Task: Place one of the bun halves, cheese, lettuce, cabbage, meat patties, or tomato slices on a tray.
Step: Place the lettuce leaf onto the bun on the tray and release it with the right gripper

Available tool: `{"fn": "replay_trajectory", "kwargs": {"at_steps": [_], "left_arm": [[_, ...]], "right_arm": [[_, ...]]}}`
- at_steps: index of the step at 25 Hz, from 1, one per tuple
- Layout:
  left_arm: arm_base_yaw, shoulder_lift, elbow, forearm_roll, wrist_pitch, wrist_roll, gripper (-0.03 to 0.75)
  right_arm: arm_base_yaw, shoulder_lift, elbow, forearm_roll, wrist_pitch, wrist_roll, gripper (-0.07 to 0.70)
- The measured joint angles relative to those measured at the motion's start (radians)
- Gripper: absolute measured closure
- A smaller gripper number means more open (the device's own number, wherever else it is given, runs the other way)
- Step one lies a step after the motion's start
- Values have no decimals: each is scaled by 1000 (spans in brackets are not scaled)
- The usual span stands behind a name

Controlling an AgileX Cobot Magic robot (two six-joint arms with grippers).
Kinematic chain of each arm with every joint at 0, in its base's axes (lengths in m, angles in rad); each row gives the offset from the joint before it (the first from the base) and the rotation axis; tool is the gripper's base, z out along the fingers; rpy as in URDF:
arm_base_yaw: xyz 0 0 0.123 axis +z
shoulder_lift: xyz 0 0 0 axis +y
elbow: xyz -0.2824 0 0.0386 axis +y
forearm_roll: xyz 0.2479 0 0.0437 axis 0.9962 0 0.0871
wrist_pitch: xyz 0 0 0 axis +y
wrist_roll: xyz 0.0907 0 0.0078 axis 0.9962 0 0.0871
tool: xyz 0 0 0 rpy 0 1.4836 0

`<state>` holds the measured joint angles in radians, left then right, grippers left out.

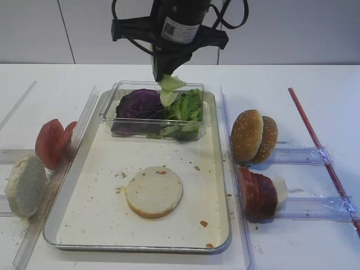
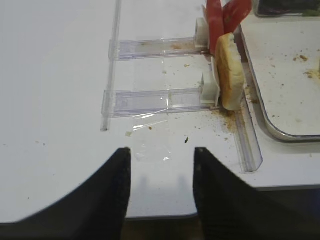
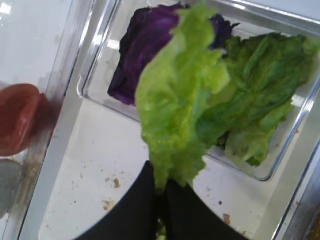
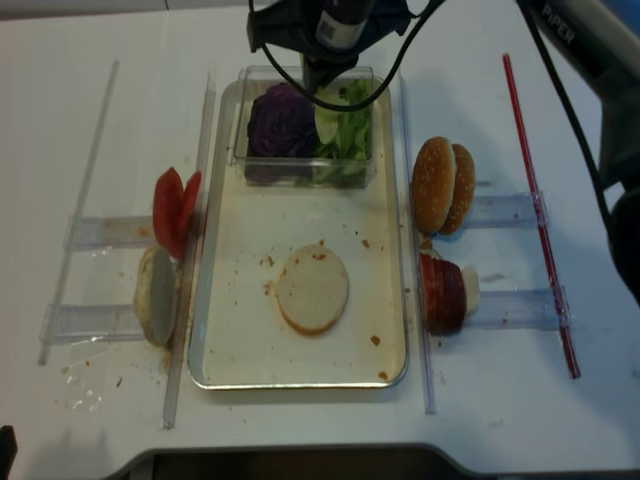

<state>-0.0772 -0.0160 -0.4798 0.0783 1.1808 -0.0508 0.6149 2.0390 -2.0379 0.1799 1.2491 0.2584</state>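
Note:
My right gripper point(image 1: 163, 73) point(image 3: 161, 182) is shut on a light green lettuce leaf point(image 1: 170, 87) point(image 3: 180, 100), which hangs over the clear box point(image 1: 154, 130) at the tray's far end. In that box lie the purple cabbage point(image 1: 139, 104) point(image 3: 145, 45) and more lettuce point(image 1: 185, 109). One pale bun half point(image 1: 154, 191) lies cut face up on the tray point(image 1: 90, 222). My left gripper point(image 2: 161, 160) is open over the table's near left edge, with nothing between its fingers.
Left of the tray, tomato slices point(image 1: 52, 143) point(image 2: 220, 17) and a pale bun half point(image 1: 25, 185) point(image 2: 230, 70) stand in clear holders. On the right stand sesame buns point(image 1: 253, 136) and meat patties point(image 1: 256, 194). A red strip point(image 1: 320, 146) runs along the far right.

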Motion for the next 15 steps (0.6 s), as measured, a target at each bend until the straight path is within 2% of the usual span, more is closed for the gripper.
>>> {"fn": "replay_trajectory", "kwargs": {"at_steps": [8,15], "left_arm": [[0,0,0,0,0,0,429],[0,0,0,0,0,0,429]], "right_arm": [[74,-83,180,6,-2,-5,583],[155,-96,275,6,-6,-8,583]]}}
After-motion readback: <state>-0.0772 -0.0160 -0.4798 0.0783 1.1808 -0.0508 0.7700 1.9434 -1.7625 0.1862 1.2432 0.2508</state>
